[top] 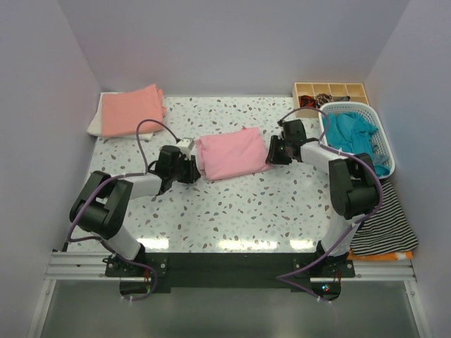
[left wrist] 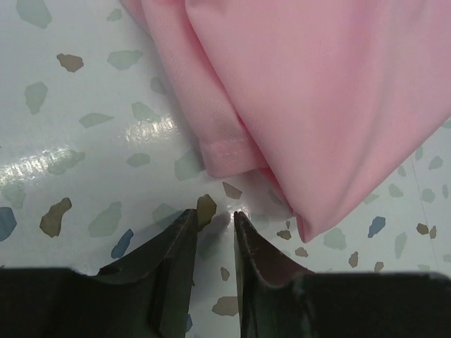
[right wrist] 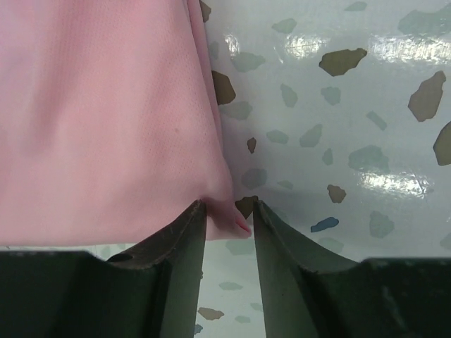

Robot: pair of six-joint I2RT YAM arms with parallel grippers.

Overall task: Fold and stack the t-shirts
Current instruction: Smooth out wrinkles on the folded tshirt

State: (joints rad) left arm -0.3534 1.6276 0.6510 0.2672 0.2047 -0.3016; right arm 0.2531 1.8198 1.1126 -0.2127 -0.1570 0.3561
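Observation:
A light pink t-shirt (top: 231,155) lies folded on the speckled table, mid-table. My left gripper (top: 191,169) sits just off its left edge; in the left wrist view the jaws (left wrist: 215,213) stand a little apart and empty on the table, short of the shirt's hem (left wrist: 317,91). My right gripper (top: 273,152) is at the shirt's right edge; its jaws (right wrist: 229,204) stand apart with a corner of the pink shirt (right wrist: 99,113) lying between them, not pinched. A folded salmon-orange t-shirt (top: 130,109) lies on a white one (top: 94,124) at back left. A teal t-shirt (top: 351,134) lies in a basket.
A white plastic basket (top: 384,144) stands at the right, a wooden divided box (top: 330,90) behind it. A black-and-white striped cloth (top: 384,222) lies at the table's right front edge. Walls close in the back and both sides.

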